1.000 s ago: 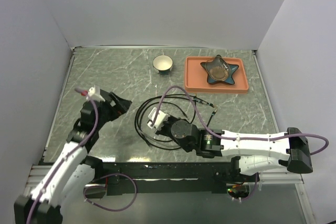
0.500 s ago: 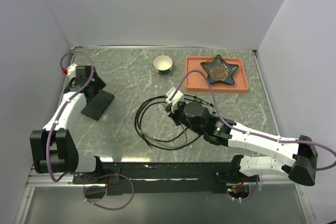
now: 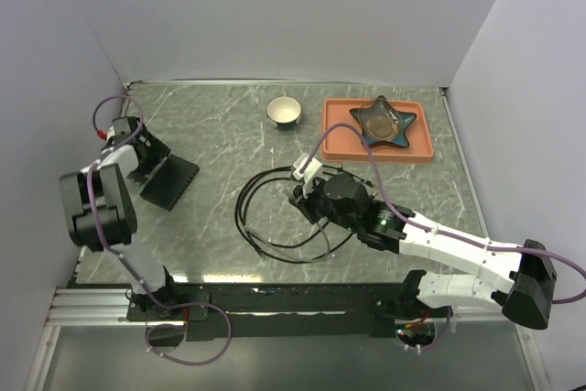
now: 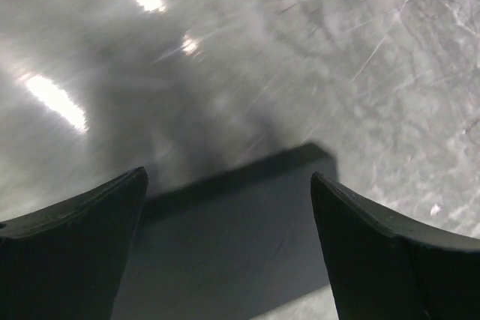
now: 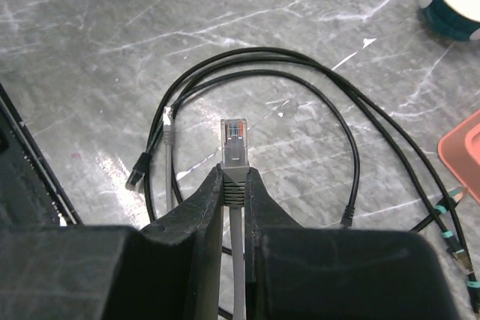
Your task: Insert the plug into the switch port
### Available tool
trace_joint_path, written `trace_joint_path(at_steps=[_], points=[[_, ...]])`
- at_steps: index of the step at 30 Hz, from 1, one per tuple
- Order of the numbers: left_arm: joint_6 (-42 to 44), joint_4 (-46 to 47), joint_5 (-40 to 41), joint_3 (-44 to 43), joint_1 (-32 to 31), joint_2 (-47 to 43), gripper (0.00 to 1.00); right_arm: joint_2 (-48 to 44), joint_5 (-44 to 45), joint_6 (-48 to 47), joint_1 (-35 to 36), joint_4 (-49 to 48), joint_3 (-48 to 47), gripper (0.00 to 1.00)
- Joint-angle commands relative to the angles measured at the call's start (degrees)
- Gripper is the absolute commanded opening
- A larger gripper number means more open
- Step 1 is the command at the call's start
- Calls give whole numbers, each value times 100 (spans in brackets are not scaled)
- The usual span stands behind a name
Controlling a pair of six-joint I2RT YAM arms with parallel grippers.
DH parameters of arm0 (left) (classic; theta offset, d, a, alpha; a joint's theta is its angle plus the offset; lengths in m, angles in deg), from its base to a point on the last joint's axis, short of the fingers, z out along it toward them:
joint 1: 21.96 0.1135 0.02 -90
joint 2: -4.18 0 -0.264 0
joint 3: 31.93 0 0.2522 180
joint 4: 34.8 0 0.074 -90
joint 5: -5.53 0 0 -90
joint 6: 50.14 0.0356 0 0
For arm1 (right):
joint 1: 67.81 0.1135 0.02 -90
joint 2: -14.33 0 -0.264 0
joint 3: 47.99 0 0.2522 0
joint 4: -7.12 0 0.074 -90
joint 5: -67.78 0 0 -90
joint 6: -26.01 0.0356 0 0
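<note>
Grey plug (image 5: 235, 149) in right tool (image 5: 234, 179)

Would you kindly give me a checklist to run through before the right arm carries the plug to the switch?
1. Grip on plug: ok, right gripper shut on its boot.
2. Straight in the grip: ok.
3. Hold on switch: not ok, left gripper open over it.
4. Port facing the plug: cannot tell.
5. Clear path: ok, black cables lie flat on the table, well below the plug.
</note>
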Motion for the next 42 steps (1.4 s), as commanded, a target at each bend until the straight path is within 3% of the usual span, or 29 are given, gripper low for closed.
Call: trace_joint_path(at_steps=[1, 9, 27, 38, 42], points=[[196, 387, -801, -687, -26, 669, 96, -164, -250, 119, -75, 65, 73, 0], [196, 406, -1223, -618, -263, 1074, 96, -137, -268, 260, -119, 171, 82, 0], [-235, 1197, -1875, 1158, -808, -24, 97, 161, -523, 304, -172, 259, -58, 0], [-270, 275, 540, 429, -685, -709, 96, 311, -909, 321, -172, 373, -173, 0], [-340, 230, 779, 647, -282, -1166, 96, 328, -980, 312, -181, 364, -138, 0]])
